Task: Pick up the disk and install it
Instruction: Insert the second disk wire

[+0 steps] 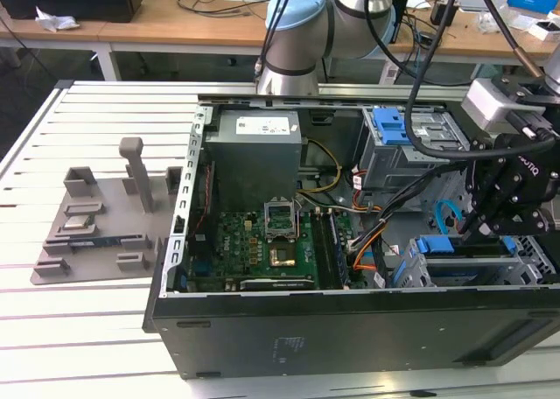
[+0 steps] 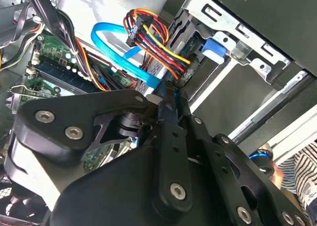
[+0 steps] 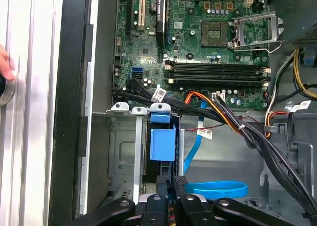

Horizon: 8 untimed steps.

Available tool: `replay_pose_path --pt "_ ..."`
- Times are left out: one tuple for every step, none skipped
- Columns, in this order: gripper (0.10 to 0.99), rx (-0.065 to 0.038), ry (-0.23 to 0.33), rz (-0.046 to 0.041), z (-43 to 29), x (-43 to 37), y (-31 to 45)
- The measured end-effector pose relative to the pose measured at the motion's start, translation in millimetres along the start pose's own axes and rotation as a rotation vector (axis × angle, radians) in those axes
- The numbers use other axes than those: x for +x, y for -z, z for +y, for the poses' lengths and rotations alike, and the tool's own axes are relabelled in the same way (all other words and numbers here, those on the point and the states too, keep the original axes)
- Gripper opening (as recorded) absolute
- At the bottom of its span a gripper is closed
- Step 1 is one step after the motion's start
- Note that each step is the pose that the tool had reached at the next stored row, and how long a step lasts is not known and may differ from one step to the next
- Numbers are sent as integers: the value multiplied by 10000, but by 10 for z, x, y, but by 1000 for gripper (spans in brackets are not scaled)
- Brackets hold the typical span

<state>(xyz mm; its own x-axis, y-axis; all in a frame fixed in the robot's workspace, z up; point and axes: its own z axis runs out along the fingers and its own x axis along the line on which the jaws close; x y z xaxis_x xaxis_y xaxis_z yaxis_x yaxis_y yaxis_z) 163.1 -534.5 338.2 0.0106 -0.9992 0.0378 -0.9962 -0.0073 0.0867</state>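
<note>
The disk (image 3: 162, 144) stands edge-on in a slot of the metal drive cage (image 3: 121, 151) at the front of the open computer case (image 1: 262, 329). Its bright blue bracket end (image 2: 215, 48) faces out of the cage. In the exterior view that blue bracket (image 1: 435, 244) tops the cage at the case's right end. My black gripper (image 3: 171, 180) hovers close behind the bracket, a small dark gap apart, with its fingers pressed together and nothing showing between them. It hangs over the cage (image 1: 472, 228), and its tips (image 2: 168, 94) sit beside the bundled cables.
A blue data cable (image 2: 119, 57) and a red-yellow-black power lead (image 2: 153, 35) run past the fingertips. The motherboard (image 3: 208, 47) lies beyond. A second blue-fronted bay (image 1: 391, 123) sits at the back. A person's hand (image 3: 4, 67) rests outside the case wall. A grey fixture plate (image 1: 96, 224) lies on the exterior view's left.
</note>
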Motion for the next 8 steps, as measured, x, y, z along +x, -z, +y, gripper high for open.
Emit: replay_pose_path --pt "161 -1 0 0 0 0 -1" --pt "161 -1 0 -1 0 0 -1" --pt "173 0 0 -1 0 0 -1" --pt "173 0 0 4 0 -2 0" --pt "235 -1 -1 3 3 -2 24" --pt "235 -1 -2 10 8 -7 86" --pt "235 -1 -3 7 12 -15 129" --pt "235 -1 -2 11 17 -29 186"
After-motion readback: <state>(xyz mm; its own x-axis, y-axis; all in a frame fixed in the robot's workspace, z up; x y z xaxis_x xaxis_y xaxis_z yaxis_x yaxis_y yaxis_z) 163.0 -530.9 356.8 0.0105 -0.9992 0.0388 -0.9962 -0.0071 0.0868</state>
